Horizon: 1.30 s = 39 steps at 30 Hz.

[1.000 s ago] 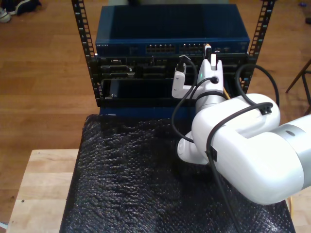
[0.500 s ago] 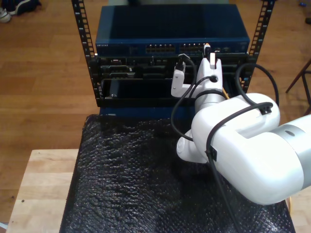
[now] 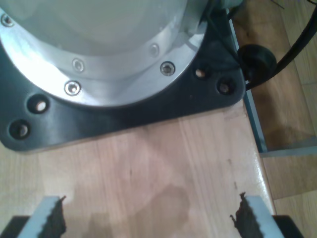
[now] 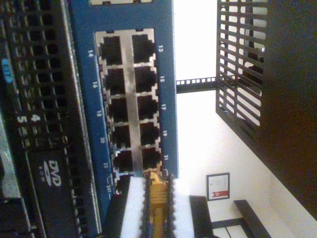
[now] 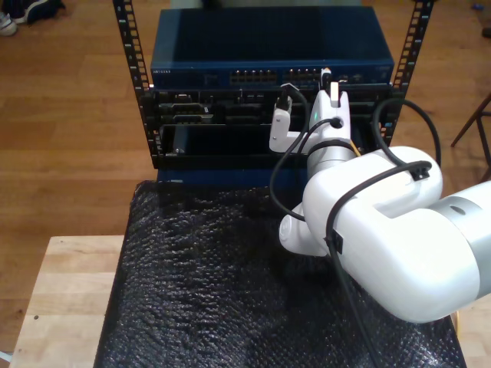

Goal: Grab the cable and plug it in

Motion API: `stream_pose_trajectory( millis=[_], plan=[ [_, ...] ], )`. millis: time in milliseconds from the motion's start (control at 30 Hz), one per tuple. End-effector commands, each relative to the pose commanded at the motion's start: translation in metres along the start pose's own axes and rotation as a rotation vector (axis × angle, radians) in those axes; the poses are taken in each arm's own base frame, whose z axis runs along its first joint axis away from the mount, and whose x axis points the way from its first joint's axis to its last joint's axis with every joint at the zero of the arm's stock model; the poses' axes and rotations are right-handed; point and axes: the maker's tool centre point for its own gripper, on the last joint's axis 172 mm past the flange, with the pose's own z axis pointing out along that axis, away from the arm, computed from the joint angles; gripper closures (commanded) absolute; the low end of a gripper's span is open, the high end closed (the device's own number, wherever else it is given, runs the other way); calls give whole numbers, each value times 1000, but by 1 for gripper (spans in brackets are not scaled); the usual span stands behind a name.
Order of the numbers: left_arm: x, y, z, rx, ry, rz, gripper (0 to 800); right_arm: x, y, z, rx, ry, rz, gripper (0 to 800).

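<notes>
Closer to the blue switch [image 5: 272,57] than a second ago, my second gripper [image 4: 157,208] grips the cable [image 4: 157,206], its plug [image 4: 154,176] touching a port, while my first gripper [image 3: 148,220] gapes wide above wood.

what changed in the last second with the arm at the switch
My second gripper, shut on the cable, has crept forward toward the blue switch, carrying the plug closer to the port block. Nothing was taken hold of or let go. The rack, black mat and wooden table stayed put.
</notes>
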Motion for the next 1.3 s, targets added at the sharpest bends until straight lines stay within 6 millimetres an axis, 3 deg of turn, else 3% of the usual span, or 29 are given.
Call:
stream_pose_trajectory(
  millis=[233,367,1000,1233,1300],
  plan=[
    [0,0,0,1,0,-1,0,-1,3,0,-2,0,3,580],
    [0,0,0,1,0,-1,0,4,13,-3,-8,11,26,527],
    [0,0,0,1,0,-1,0,-9,39,-34,146,39,54,480],
    [0,0,0,0,0,0,0,-6,39,-41,284,101,46,452],
    [0,0,0,1,0,-1,0,-13,38,-41,331,106,44,431]
  ],
)
